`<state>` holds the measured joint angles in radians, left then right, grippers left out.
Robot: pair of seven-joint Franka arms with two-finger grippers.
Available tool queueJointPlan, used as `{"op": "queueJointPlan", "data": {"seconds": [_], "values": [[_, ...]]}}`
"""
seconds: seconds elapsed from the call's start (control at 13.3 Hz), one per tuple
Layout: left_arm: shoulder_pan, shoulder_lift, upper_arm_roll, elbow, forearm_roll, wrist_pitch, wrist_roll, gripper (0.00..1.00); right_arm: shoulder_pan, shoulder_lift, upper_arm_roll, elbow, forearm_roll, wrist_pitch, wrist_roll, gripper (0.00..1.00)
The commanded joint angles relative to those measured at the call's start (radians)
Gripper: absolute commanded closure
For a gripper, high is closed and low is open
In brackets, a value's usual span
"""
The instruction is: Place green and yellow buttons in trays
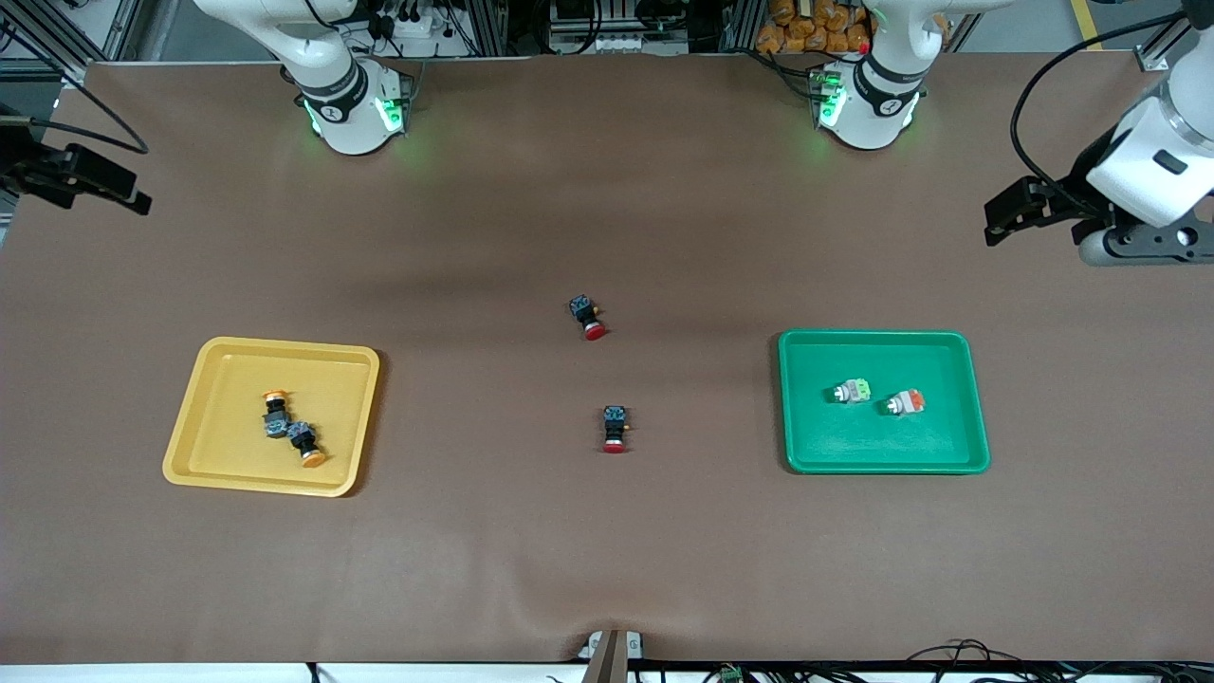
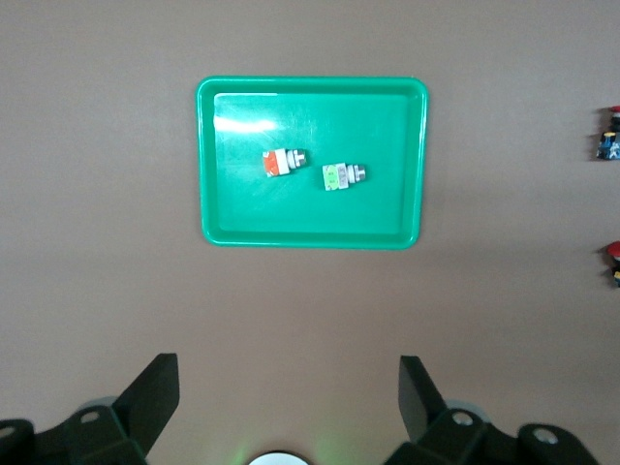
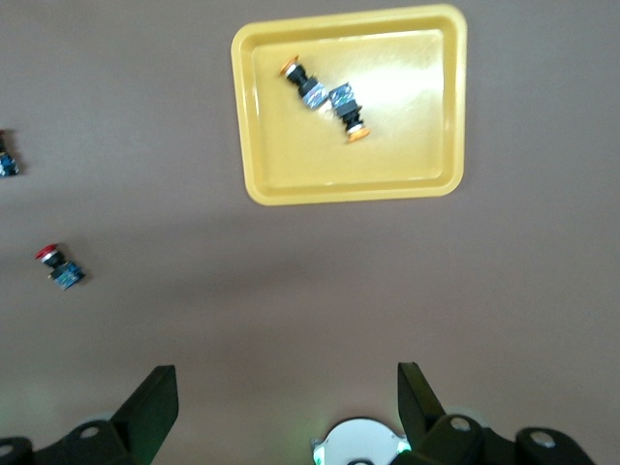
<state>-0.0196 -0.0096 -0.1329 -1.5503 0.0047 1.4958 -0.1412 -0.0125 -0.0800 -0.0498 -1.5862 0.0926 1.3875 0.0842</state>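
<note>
2 yellow buttons in yellow tray, right gripper well apart

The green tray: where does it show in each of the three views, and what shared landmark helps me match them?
Front view: the green tray lies at the left arm's end of the table, holding two pale grey switches.
Left wrist view: it fills the upper middle, over the open left pincer.
Right wrist view: not in it.
Shared landmark: the red-capped switches on the bare table show in all three views.

Left gripper, right gripper open, raised
</note>
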Motion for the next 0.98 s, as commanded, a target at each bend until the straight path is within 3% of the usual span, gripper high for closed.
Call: {"op": "queueJointPlan", "data": {"seconds": [0.0,0.3,0.9], "values": [[-0.036,-0.068,0.051,-0.057,-0.009,-0.019,0.003,0.0,-0.012,-0.001,0.002,-0.001,0.019,0.011,-0.001,0.0],[-0.037,-0.128,0.047,-0.113,-0.012,-0.02,-0.014,0.0,-0.014,-0.003,0.004,0.002,-0.016,0.022,-0.004,0.0],[-0.033,-0.109,0.049,-0.027,-0.002,-0.052,0.0,0.0,-0.012,0.002,0.004,0.002,-0.022,0.03,-0.004,0.0]]}}
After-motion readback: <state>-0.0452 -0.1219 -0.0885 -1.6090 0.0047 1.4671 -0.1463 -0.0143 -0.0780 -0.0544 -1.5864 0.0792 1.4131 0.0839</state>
